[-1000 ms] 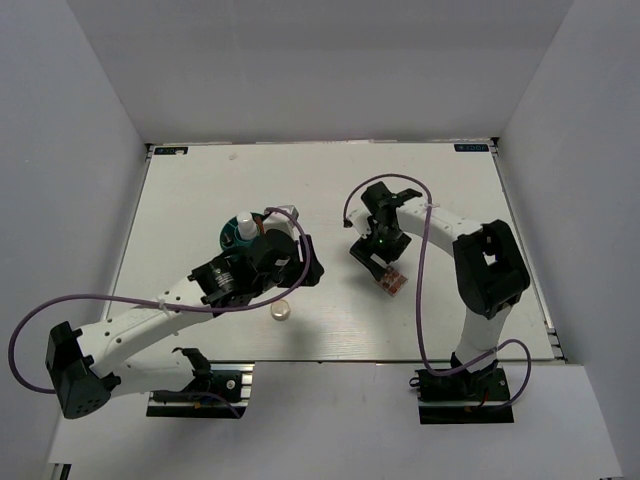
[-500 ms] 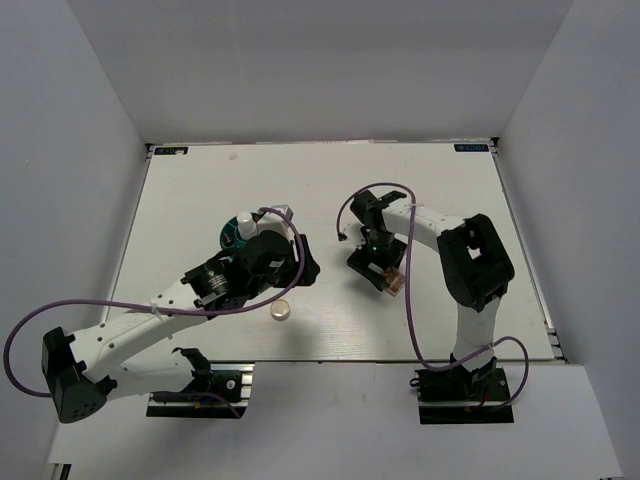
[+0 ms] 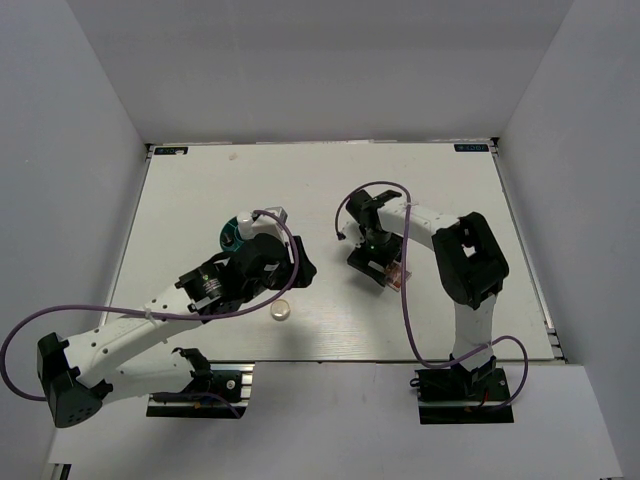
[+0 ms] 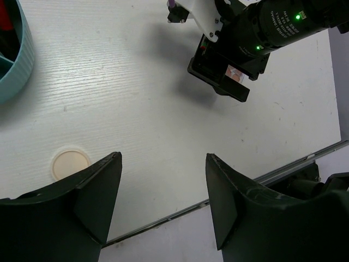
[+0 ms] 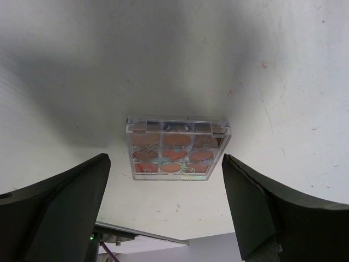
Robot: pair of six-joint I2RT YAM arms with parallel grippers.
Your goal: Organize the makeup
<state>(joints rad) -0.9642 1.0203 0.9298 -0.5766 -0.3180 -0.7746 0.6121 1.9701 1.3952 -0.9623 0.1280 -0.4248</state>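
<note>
A square pinkish palette (image 5: 175,147) with orange pans lies flat on the white table, right under my right gripper (image 5: 165,158). That gripper is open, one finger on each side of the palette, neither touching it. From above, only the palette's edge (image 3: 398,277) shows beside the right gripper (image 3: 372,262). A round cream compact (image 4: 70,164) lies on the table to the left of my left gripper (image 4: 163,155), which is open and holds nothing. In the top view the compact (image 3: 282,311) sits just below the left gripper (image 3: 298,270).
The teal round tub (image 3: 232,233) stands behind the left wrist, mostly covered by it; its ribbed wall (image 4: 16,65) fills the left wrist view's upper-left corner. The table's near edge (image 4: 180,210) runs close below the left fingers.
The right arm has barely moved, keeping its gripper over the palette. The left arm has shifted slightly left and toward the near edge. Both grippers stay open.
</note>
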